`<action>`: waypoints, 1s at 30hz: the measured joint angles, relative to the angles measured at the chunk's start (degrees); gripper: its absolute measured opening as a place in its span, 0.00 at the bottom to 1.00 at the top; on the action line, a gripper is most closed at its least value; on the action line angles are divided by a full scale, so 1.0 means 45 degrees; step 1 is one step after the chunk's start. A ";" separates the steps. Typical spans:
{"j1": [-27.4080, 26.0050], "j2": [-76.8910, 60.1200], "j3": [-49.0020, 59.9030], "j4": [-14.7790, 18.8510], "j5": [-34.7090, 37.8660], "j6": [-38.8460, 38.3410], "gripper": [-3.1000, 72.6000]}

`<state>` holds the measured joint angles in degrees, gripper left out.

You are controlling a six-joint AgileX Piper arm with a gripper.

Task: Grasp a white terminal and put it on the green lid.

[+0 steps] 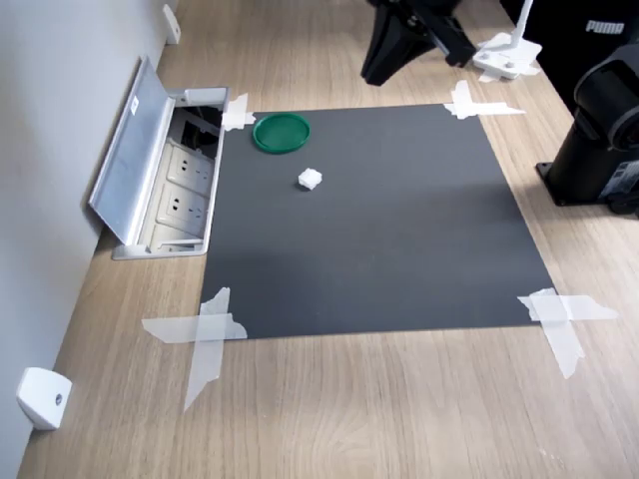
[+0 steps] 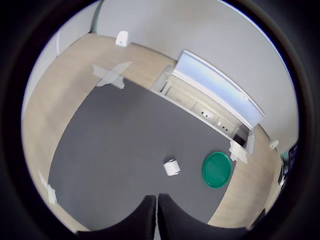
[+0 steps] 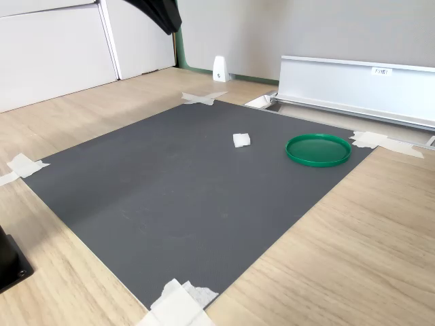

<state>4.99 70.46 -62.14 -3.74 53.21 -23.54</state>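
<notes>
The white terminal [image 1: 310, 179] sits on the dark mat, just beside the green lid [image 1: 281, 132], apart from it. Probably light, rigid, slippery plastic; pinch its flat sides. The end effector [image 2: 158, 200] hangs above it, jaws together, holding nothing.

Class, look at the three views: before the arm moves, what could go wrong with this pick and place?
1. The white terminal is tiny, so the closed-looking gripper may misjudge it and knock it across the dark mat.
2. The green lid lies near the open socket box; an overshoot might drop the terminal in there.
</notes>
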 joint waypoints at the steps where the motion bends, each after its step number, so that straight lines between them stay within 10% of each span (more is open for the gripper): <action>1: 0.0000 0.0247 -0.0297 0.0187 0.0281 -0.0465 0.03; 10: -0.1599 0.2012 -0.2991 0.3477 0.3409 -0.4863 0.07; 23: -0.2350 0.3754 -0.3719 0.2034 0.3704 -0.6490 0.89; 30: -0.2350 0.4746 -0.3728 0.1173 0.2720 -0.6802 1.00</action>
<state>-5.58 91.81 -78.92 1.54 65.45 -54.15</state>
